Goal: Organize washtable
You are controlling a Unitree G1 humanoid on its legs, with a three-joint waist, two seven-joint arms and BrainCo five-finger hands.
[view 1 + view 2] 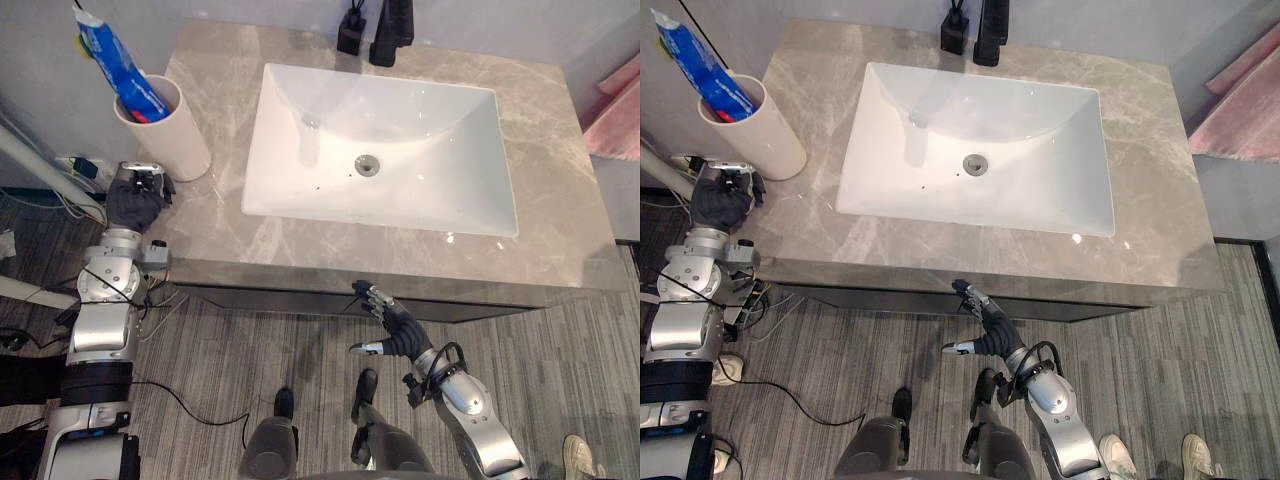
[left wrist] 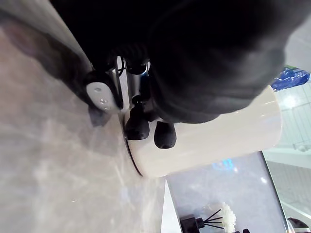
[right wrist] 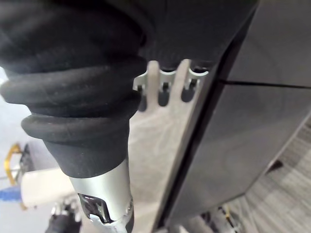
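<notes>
At the left edge of the surface (image 1: 560,150), left eye view: white cup (image 1: 165,130) stood upright, mouth up, long axis vertical. The blue toothpaste tube (image 1: 118,60) inside leaned up and out toward the rear-left, long axis tilted off vertical; couldn't tell which end was up. Left hand (image 1: 135,200) sat at the surface's left edge just beside the cup's base. Right hand (image 1: 390,325) hung below the front edge, off the surface, fingers loosely spread, holding nothing. Sink (image 1: 400,130) bare; black tap (image 1: 392,30) at the rear.

Right eye view: same layout. Cup and left hand were close together, right hand well apart from both.

Left wrist view: dark fingertips (image 2: 137,128) rested against the cup's lower wall near the base, thumb off to one side. Fingers were not wrapped round the cup as far as I could see, so no real grip.

Right wrist view: fingers (image 3: 164,82) were straight along the surface's front lip, beside the dark cabinet front (image 3: 252,121); nothing held.

Judgement: the step was prob. settling the cup in its left-edge spot, w/ the left hand doing the work. The next move called for either closing low round the wall or backing straight off. The leaning tube made the cup top-heavy toward the rear-left, so a sideways push risked tipping it.
</notes>
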